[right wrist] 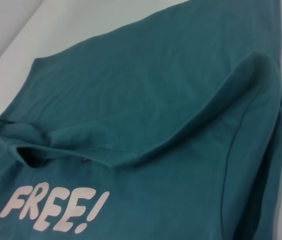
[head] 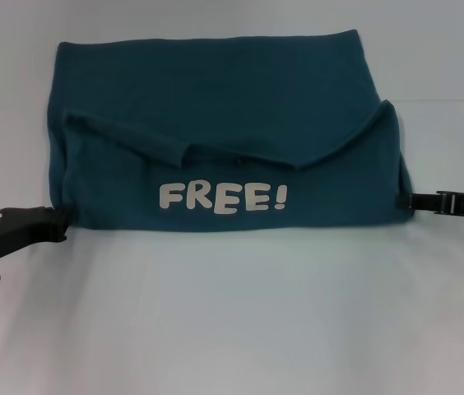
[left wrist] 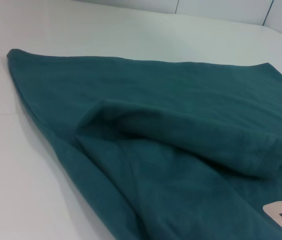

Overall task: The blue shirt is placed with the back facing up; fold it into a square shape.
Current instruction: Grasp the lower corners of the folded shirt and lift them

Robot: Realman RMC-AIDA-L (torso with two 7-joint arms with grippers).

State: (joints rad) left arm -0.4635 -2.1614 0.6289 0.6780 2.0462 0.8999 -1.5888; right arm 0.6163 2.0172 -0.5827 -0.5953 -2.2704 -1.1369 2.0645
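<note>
Left gripper (head: 61,220), lower left of frame: at the blue shirt's (head: 224,140) near-left corner; finger state cannot be told.
Right gripper (head: 410,201), right edge: likewise unclear; shirt folded mid-frame on white table (head: 240,321), "FREE!" lettering (head: 222,197) up.

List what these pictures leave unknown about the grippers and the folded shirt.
- Left gripper: in the head view its tips meet the near left corner of the blue shirt; open or shut is unclear. Its wrist view shows no fingers.
- Right gripper: the same at the near right corner.
- Layers under the folded flap with "FREE!": covered by the flap in all views.
- The lettering is cut off by the edge in the left wrist view.
</note>
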